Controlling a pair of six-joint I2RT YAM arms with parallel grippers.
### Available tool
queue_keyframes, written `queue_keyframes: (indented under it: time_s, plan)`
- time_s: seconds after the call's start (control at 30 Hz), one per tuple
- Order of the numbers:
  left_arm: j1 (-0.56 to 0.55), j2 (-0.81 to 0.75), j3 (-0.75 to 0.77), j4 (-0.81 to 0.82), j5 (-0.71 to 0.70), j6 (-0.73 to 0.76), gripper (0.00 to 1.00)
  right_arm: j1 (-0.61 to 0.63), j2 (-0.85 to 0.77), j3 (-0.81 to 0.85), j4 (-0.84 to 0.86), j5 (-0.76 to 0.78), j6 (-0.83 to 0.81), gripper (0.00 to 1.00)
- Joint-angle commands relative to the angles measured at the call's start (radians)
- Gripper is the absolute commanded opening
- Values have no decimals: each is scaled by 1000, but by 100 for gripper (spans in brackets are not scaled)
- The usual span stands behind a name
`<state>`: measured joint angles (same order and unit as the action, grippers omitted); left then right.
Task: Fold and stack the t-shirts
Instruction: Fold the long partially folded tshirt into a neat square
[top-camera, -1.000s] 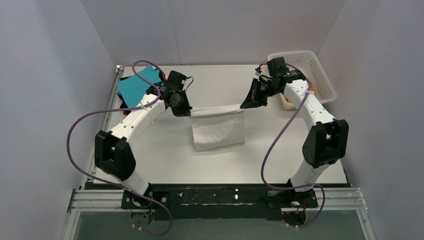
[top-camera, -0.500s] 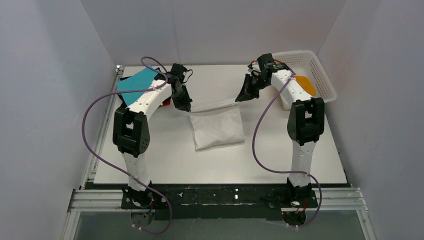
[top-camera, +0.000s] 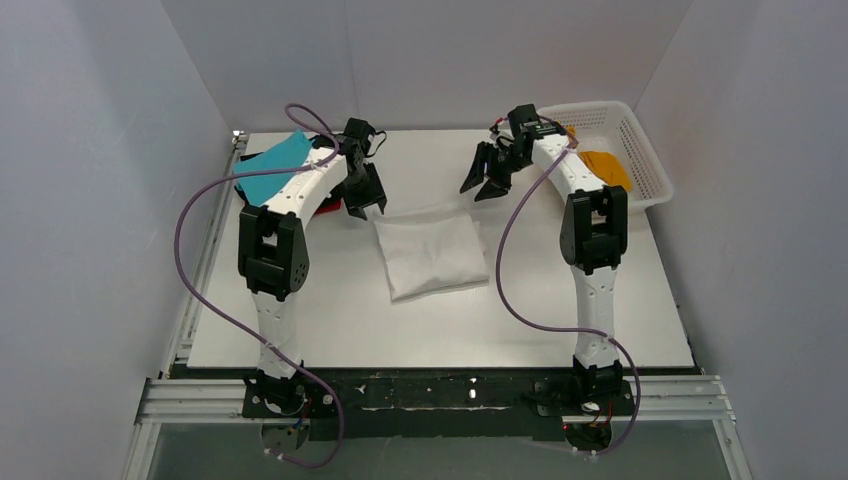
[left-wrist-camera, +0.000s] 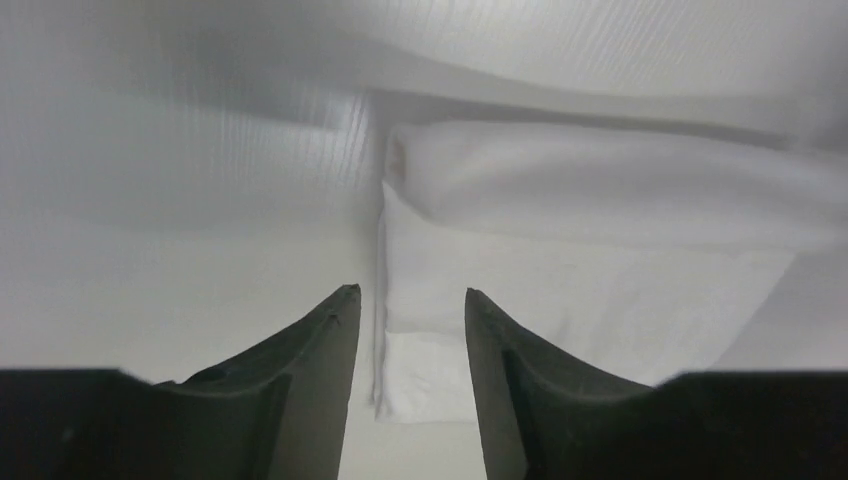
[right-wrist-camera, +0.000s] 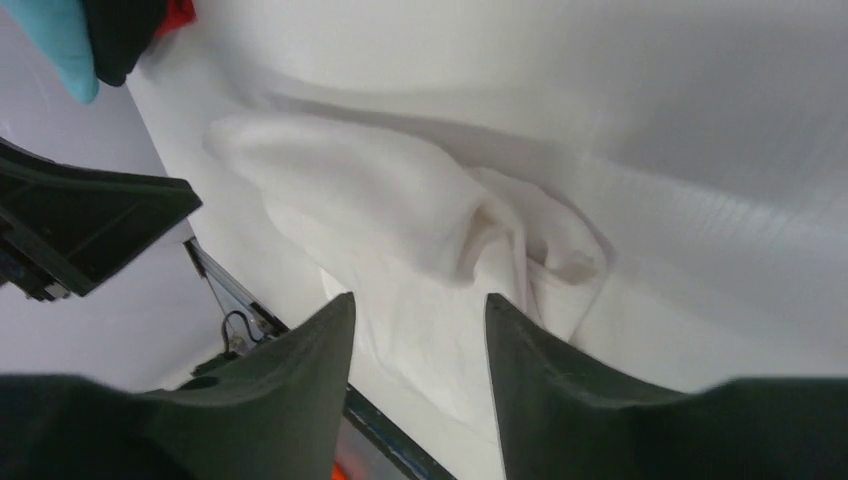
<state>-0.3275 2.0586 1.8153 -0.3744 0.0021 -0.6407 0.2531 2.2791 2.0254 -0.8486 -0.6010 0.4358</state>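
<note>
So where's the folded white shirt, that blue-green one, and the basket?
white t-shirt (top-camera: 432, 256): top view, centre of the folded bundle.
teal t-shirt (top-camera: 265, 172): top view, middle of its flat cloth.
basket (top-camera: 646, 160): top view, its right lattice wall.

No legible text or markings

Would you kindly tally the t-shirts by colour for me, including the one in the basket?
White shirt: 1
Teal shirt: 1
Black shirt: 1
Red shirt: 1
Orange shirt, in the basket: 1
Total: 5
</note>
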Motion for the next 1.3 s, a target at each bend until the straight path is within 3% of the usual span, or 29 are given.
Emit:
queue_keyframes:
  time_s: [0.0,0.1,0.13,0.43,0.57,0.67,1.0,1.27]
  plan:
    - [18,-19,79,-142,-4,20,55,-23,-3,126,-43,9,-6,71]
    - [18,-83,43,-102,95,3,96,-21,-94,44,16,19,13,79]
    - [17,-99,27,-89,126,-3,98,-21,-138,-12,49,17,25,80]
    - [-26,-181,-281,154,459,-116,98,86,-464,-619,545,-202,190,84]
    - [-49,-201,-453,326,519,-176,98,108,-456,-748,727,-220,272,84]
    - [-49,-175,-532,410,511,-206,98,107,-382,-774,747,-187,260,84]
    - [-44,-132,-684,279,448,-162,98,92,-323,-1048,814,-78,177,84]
    - [-49,-308,-955,234,429,-132,98,104,-461,-1346,905,-77,184,84]
